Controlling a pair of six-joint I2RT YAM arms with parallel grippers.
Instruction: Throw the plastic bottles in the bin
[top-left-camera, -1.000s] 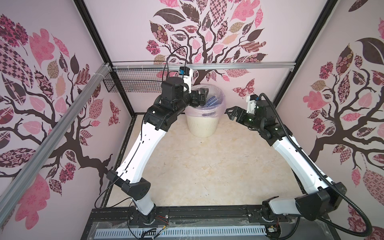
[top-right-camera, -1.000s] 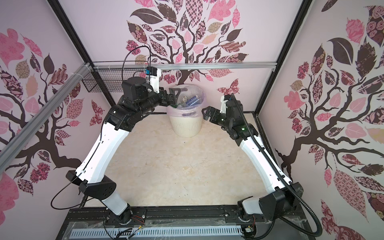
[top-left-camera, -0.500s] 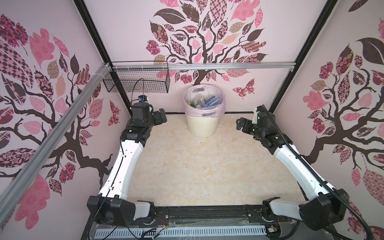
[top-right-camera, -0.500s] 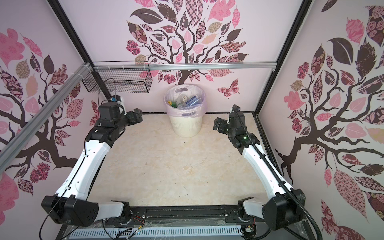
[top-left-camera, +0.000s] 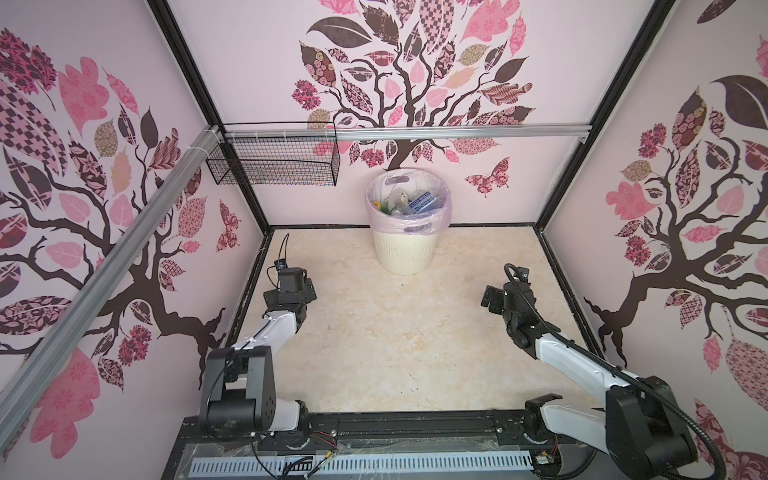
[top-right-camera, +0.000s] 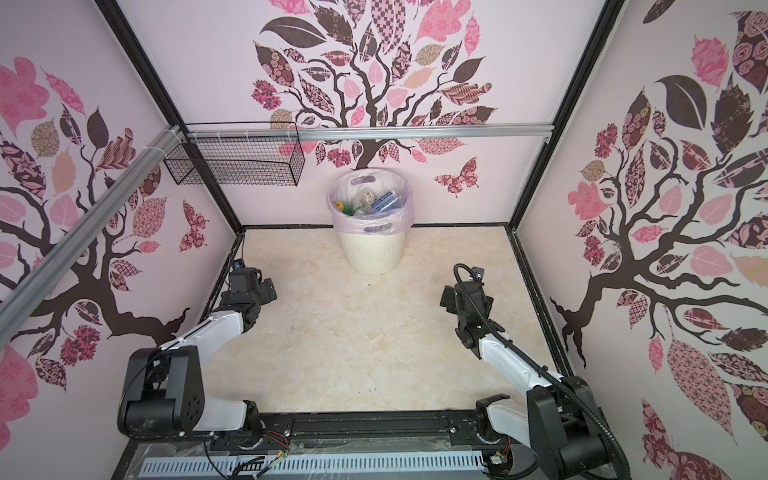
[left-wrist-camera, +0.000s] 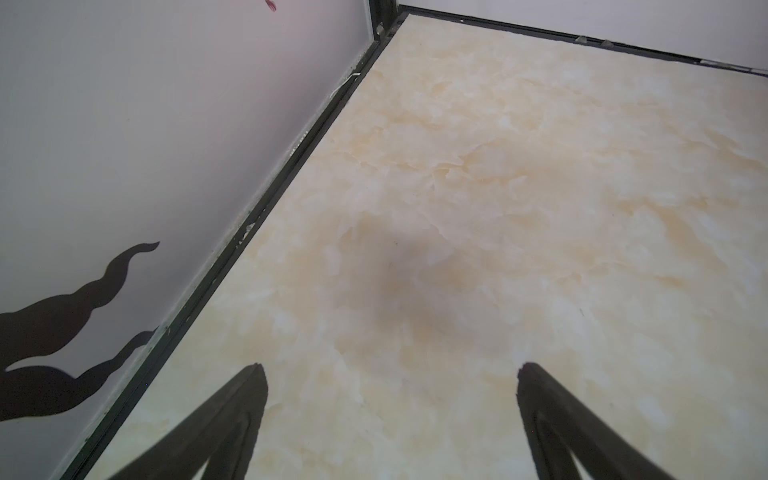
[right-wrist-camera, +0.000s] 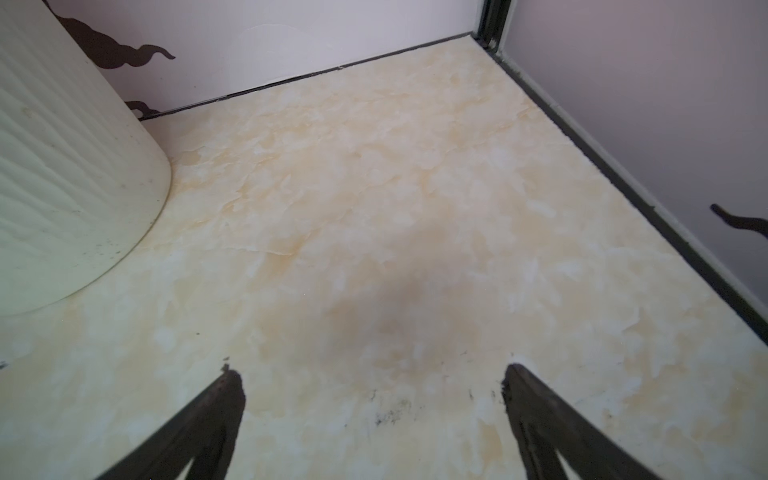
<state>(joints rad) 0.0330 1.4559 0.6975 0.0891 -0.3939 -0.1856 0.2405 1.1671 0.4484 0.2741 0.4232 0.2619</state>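
Pink tree-patterned walls (top-left-camera: 257, 62) enclose a cream marbled floor (top-left-camera: 395, 332).

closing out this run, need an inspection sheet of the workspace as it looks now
surface: marbled tabletop, no bottles lying on it; dark scuffs in the right wrist view
job's things: bin upright by the back wall, pink bag liner; plastic bottles inside it
clutter: nothing seen
hands: left hand open, holding nothing; right hand open, holding nothing
cables: thin black cable off the left arm; corrugated hose along the right arm
surroundings: wire basket on the rail, contents unclear; tree-decal walls
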